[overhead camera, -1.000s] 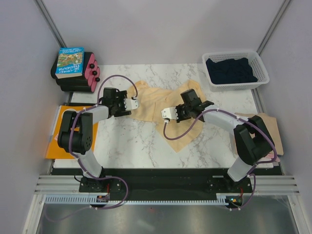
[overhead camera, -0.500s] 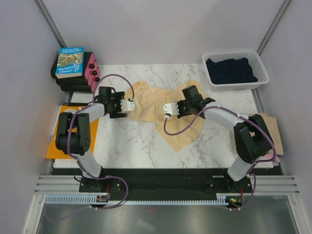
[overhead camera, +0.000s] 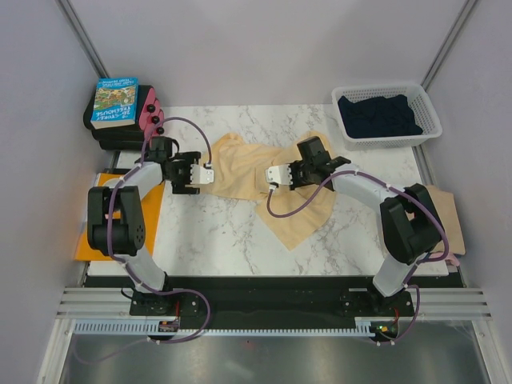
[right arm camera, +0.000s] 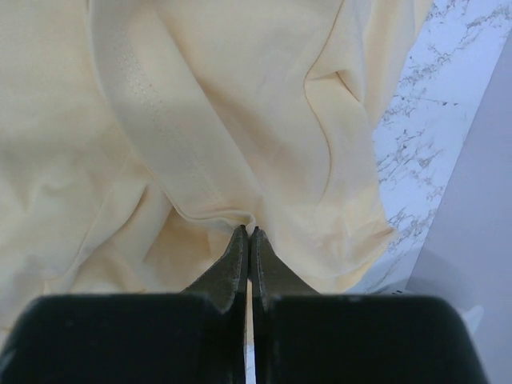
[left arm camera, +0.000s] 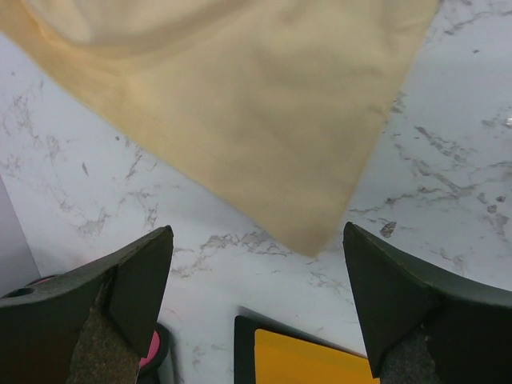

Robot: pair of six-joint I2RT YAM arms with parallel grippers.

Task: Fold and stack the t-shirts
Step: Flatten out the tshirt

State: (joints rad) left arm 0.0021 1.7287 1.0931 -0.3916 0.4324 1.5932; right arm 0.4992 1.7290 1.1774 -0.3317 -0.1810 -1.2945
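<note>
Right wrist view: your right gripper (right arm camera: 250, 234) has its two dark fingers pressed together, pinching a raised fold of the pale yellow t-shirt (right arm camera: 200, 120). Creases in the cloth run in toward the tips. Cloth fills nearly all of that view, with a strip of the marble table (right arm camera: 416, 144) at the right.

Left wrist view: your left gripper (left arm camera: 256, 234) stands with its jaws spread wide and nothing between them, above bare marble. A corner of the yellow shirt points into the gap, apart from both fingers. Past that corner lies an edge of the flat orange sheet (left arm camera: 312, 362).

From the top camera, the yellow shirt lies rumpled across the middle of the table. The left gripper is just beside its left edge and the right gripper is on its middle. At the far right corner a white basket (overhead camera: 433, 112) holds the dark navy t-shirt (overhead camera: 378, 114). A tan t-shirt (overhead camera: 442, 210) lies at the table's right edge. At the far left, a book (overhead camera: 116, 102) rests on a stack of black cases (overhead camera: 120, 138).
</note>
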